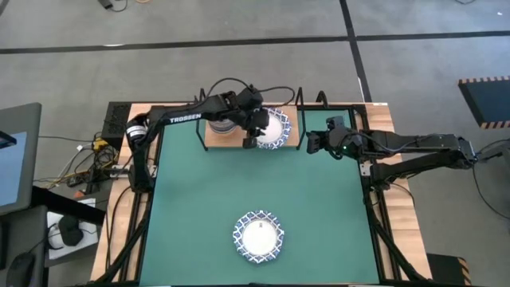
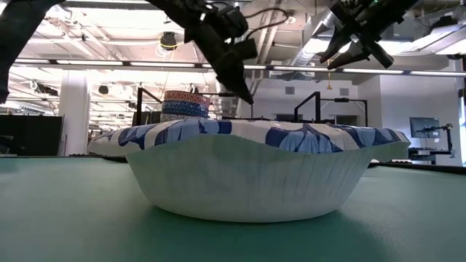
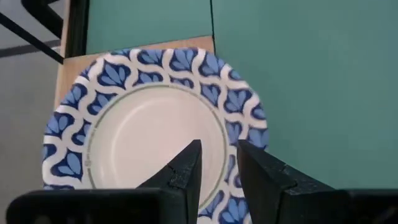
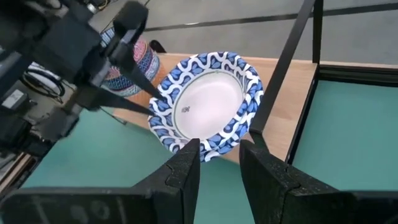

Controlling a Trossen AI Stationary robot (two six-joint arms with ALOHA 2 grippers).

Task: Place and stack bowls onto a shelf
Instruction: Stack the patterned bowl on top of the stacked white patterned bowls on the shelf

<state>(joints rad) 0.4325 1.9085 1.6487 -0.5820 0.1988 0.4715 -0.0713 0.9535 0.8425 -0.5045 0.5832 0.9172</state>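
A white bowl with a blue patterned rim (image 1: 275, 127) (image 3: 149, 130) (image 4: 208, 99) is at the light-wood shelf (image 1: 215, 142) at the table's far edge, reaching past the board's near edge. My left gripper (image 1: 253, 137) (image 3: 219, 149) is shut on this bowl's rim. A stack of small bowls (image 1: 221, 123) (image 2: 186, 104) stands on the shelf's left part. A second white bowl with a blue rim (image 1: 259, 236) (image 2: 247, 175) rests on its base on the green mat near the table's near edge. My right gripper (image 1: 312, 143) (image 4: 219, 149) hovers open to the right of the shelf bowl. My left gripper pinches the white bowl's rim (image 3: 229, 134) at its left, near side, one finger inside the bowl and one outside. The fingers (image 4: 149, 93) come from above, slanting in from the table's left. The bowl looks tilted; whether its base rests on the shelf I cannot tell.
The shelf's black wire posts (image 4: 283, 68) stand right of the bowl, between it and my right gripper. The green mat (image 1: 199, 207) covers the table between shelf and near bowl. Cables and a power strip (image 1: 115, 123) lie off the table's left side.
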